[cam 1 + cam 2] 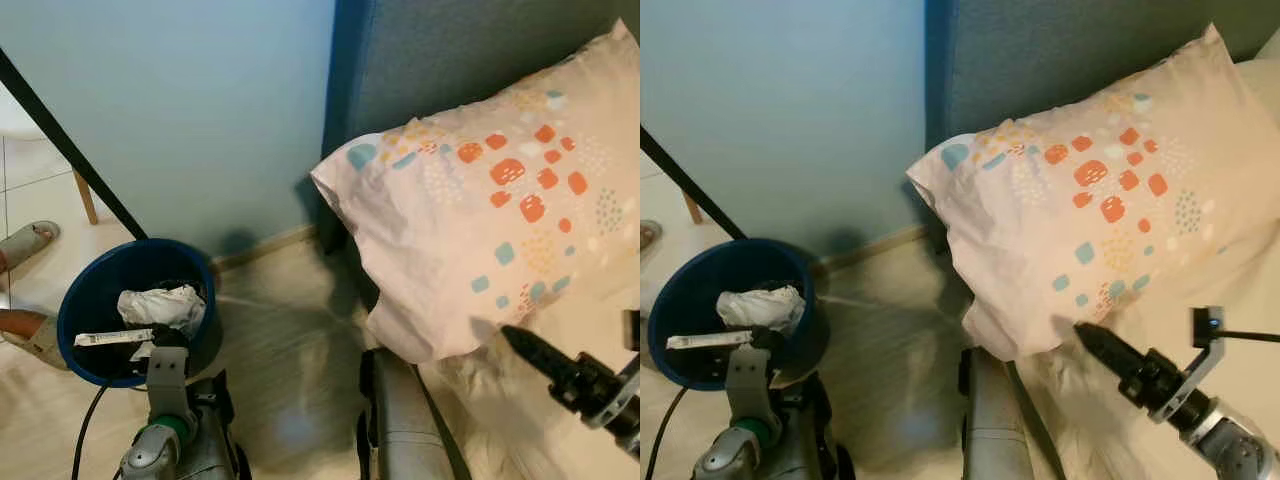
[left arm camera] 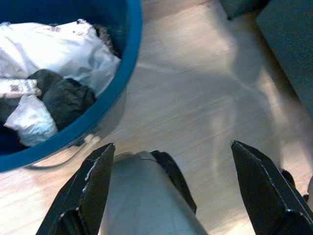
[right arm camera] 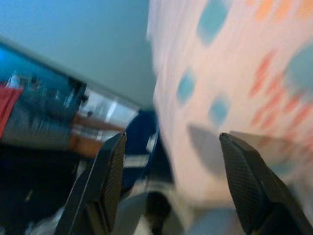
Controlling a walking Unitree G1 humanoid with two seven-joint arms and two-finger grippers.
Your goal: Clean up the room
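Note:
A round blue bin (image 1: 92,300) stands on the pale wood floor at the lower left. It holds crumpled white paper (image 1: 165,303), a dark wad (image 2: 66,98) and a white printed strip (image 1: 112,338). My left gripper (image 2: 172,146) hangs low beside the bin's near rim, open and holding nothing. A cream pillow with orange and teal spots (image 1: 500,210) leans on the blue-grey headboard (image 1: 450,60). My right gripper (image 1: 1087,337) hovers over the bed sheet (image 1: 1240,300) just below the pillow's lower edge, open with nothing between its fingers.
A light blue wall (image 1: 190,110) backs the bin. A black slanted rod (image 1: 60,140) and a wooden chair leg (image 1: 85,197) stand at far left. A person's sandalled feet (image 1: 25,243) are beside the bin. A black cable (image 1: 88,425) hangs from my left wrist camera.

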